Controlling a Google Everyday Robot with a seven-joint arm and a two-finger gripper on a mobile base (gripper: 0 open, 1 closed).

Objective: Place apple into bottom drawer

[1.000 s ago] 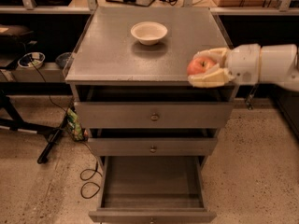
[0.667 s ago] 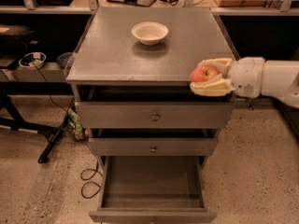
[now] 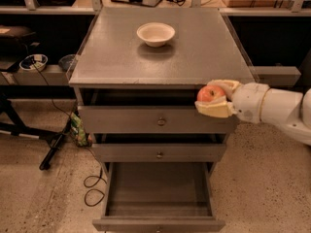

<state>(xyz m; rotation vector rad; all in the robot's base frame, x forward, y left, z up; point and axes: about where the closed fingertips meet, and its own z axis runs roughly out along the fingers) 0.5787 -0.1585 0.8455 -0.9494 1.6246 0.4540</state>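
Lowered past the cabinet top (image 3: pixel 121 57), gripper (image 3: pixel 214 99) clasps apple (image 3: pixel 210 93) across its middle. Likely light, firm, smooth; bruises if dropped.

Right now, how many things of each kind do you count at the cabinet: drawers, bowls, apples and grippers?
Drawers: 3, top drawer, middle drawer, bottom drawer open.
Bowls: 1, bowl on the cabinet top.
Apples: 1, apple in the gripper, beside the top drawer's right end.
Grippers: 1.
Total: 6.
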